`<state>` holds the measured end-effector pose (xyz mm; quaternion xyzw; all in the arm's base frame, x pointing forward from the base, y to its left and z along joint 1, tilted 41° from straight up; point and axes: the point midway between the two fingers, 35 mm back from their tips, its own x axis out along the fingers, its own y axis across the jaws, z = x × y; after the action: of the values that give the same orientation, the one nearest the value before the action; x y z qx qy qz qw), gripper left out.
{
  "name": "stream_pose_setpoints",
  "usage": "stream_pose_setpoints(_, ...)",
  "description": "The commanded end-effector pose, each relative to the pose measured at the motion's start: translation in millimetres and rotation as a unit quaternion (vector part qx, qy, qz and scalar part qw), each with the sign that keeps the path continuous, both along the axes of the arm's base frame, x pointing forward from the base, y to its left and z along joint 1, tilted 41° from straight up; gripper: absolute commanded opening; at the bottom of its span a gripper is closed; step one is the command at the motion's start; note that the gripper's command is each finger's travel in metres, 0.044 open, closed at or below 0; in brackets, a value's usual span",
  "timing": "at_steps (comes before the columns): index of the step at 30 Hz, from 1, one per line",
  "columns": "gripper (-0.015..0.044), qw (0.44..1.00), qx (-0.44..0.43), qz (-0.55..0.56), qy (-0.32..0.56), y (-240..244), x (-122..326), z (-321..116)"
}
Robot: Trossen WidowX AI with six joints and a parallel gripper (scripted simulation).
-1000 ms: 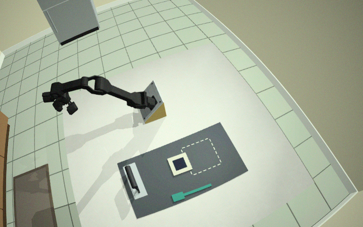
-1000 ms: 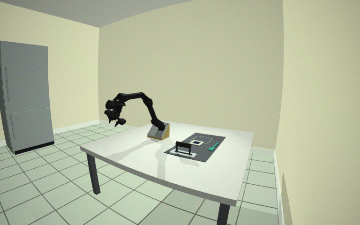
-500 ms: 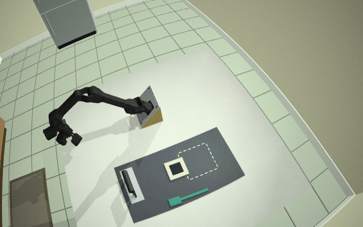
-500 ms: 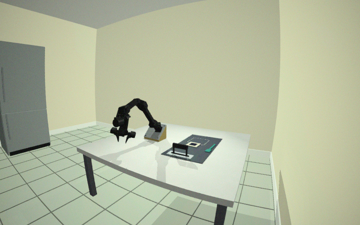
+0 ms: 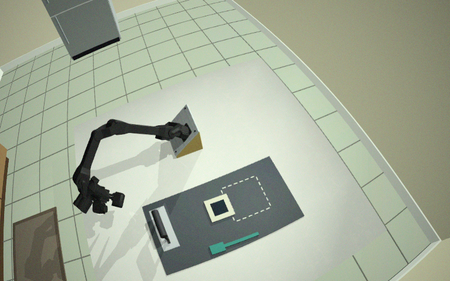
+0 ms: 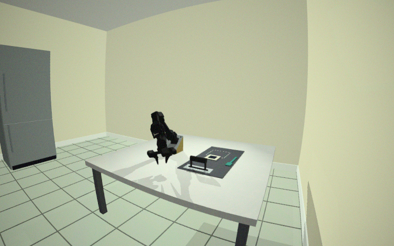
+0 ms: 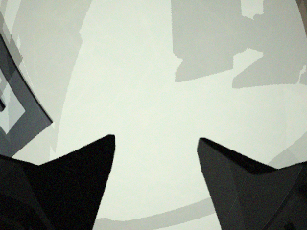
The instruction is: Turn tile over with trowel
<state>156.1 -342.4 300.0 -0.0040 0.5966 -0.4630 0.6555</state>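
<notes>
The tile (image 5: 207,202) (image 6: 207,157) is cream with a dark square face up. It lies flat on the mat (image 5: 188,252) (image 6: 219,173), its right edge over the left line of the dashed outline (image 5: 255,176). A teal tool (image 5: 217,247) (image 6: 229,163) with a square blade and thin handle lies near the mat's front edge. A light plate (image 5: 171,233) (image 6: 210,170) with a raised black bar handle (image 5: 158,222) (image 6: 198,159) sits at the mat's left end. I cannot tell which is the trowel. My gripper (image 5: 100,199) (image 6: 162,163) (image 7: 156,144) is open and empty, above the table left of the mat.
My arm's yellow-sided base (image 5: 191,146) (image 6: 180,145) stands on the white table (image 5: 232,109) (image 6: 139,177), behind the mat. The mat's corner (image 7: 35,121) shows at the left of the wrist view. A grey fridge (image 5: 88,29) (image 6: 27,101) stands beyond the table.
</notes>
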Motion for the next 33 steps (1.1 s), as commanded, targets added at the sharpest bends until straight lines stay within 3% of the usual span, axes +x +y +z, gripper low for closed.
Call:
stream_pose_setpoints(1,0.0270,0.999,0.008,0.039,0.020,12,35,-15)
stream_pose_setpoints(16,0.0270,0.961,0.002,0.235,0.145,139,191,-87)
stream_pose_setpoints(33,0.0270,0.958,-0.001,0.244,0.150,134,196,-104)
